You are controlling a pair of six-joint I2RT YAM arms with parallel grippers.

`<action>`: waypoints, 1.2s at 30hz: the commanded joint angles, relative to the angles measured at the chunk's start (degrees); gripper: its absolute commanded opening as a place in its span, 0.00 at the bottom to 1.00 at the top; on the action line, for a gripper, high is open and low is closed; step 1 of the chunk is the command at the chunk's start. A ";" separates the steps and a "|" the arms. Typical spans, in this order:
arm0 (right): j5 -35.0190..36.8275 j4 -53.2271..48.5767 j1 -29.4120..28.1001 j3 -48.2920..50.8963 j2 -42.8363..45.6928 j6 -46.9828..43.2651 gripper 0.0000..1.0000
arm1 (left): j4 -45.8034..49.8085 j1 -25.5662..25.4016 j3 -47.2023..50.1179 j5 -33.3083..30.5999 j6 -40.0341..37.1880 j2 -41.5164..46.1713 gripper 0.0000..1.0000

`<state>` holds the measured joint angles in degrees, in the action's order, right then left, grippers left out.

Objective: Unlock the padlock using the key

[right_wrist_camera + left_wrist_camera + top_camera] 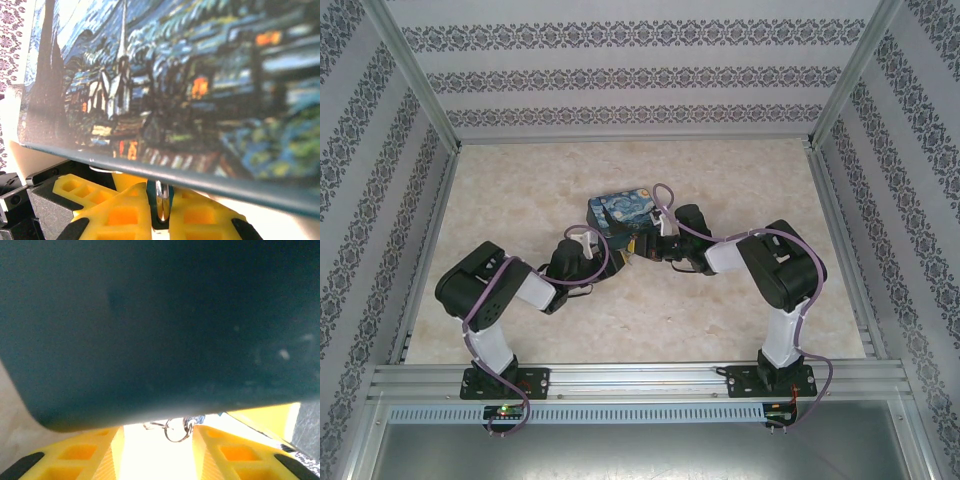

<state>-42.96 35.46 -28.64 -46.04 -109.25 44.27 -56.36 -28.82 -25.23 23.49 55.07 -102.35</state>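
Observation:
My right gripper (159, 221) is shut on the padlock (161, 199), a silvery shackle on a teal-blue body squeezed between the yellow fingers (122, 215), just under the edge of the painted box (200, 90). In the left wrist view a thin key ring (176, 432) hangs between the wide-apart yellow fingers (85, 455) of my left gripper (157, 452). A small grey key (151, 425) juts left from the ring, partly hidden by the box's dark side (150, 325). From above, the left gripper (618, 258) and right gripper (655, 250) meet in front of the box (623, 211).
The Starry Night box stands mid-table, directly behind and over both grippers, blocking most of each wrist view. Purple cables (588, 262) loop over both arms. Patterned walls enclose the marble table (520, 180) on three sides, with an aluminium rail (640, 378) at the near edge.

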 commanded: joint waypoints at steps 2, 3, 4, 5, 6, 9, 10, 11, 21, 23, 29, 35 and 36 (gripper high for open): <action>-1.95 0.91 -0.71 -0.76 -1.40 1.34 0.00 | -6.50 -1.10 0.17 0.27 4.13 -2.19 0.40; -1.95 0.99 -0.70 -0.78 -1.40 1.33 0.00 | -6.96 -1.36 0.04 0.03 4.38 -2.47 0.40; -1.95 1.09 -0.71 -0.72 -1.44 1.30 0.00 | -7.37 -1.49 -0.06 -0.07 4.64 -2.72 0.40; -1.95 1.15 -0.71 -0.69 -1.44 1.41 0.00 | -7.72 -1.75 -0.22 -0.14 4.86 -2.94 0.39; -1.95 1.19 -0.71 -0.62 -1.53 1.40 0.00 | -7.72 -1.90 -0.38 -0.31 4.95 -3.19 0.39; -1.83 1.41 -0.71 -0.52 -1.58 1.43 0.00 | -7.89 -2.21 -0.58 -1.01 5.12 -3.39 0.36; -1.85 1.49 -0.71 -0.43 -1.66 1.43 0.00 | -7.81 -2.24 -0.61 -1.19 5.13 -3.39 0.36; -1.96 1.51 -0.71 -0.38 -1.70 1.43 0.00 | -7.74 -2.28 -0.72 -1.34 5.14 -3.39 0.35; -1.95 2.63 -0.71 0.55 -2.11 1.61 0.00 | -6.63 -2.62 -2.48 -2.48 5.65 -3.48 0.24; -2.02 4.09 -0.71 0.98 -2.34 2.27 0.00 | -6.40 -2.74 -2.79 -2.73 5.73 -3.48 0.21; -1.53 7.07 -0.62 1.59 -4.01 4.64 0.00 | -4.32 -2.91 -3.08 -2.86 5.66 -3.17 0.09; 0.01 6.88 -0.88 1.94 -4.39 6.00 0.00 | 3.18 -2.92 -3.34 -3.58 3.62 -0.33 0.00; 0.40 6.57 -0.89 1.89 -4.39 6.37 0.00 | 6.35 -2.95 -3.74 -3.98 2.69 0.65 0.00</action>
<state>-41.34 43.59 -28.60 -45.28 -111.81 46.63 -58.24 -30.70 -27.44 19.33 60.23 -103.70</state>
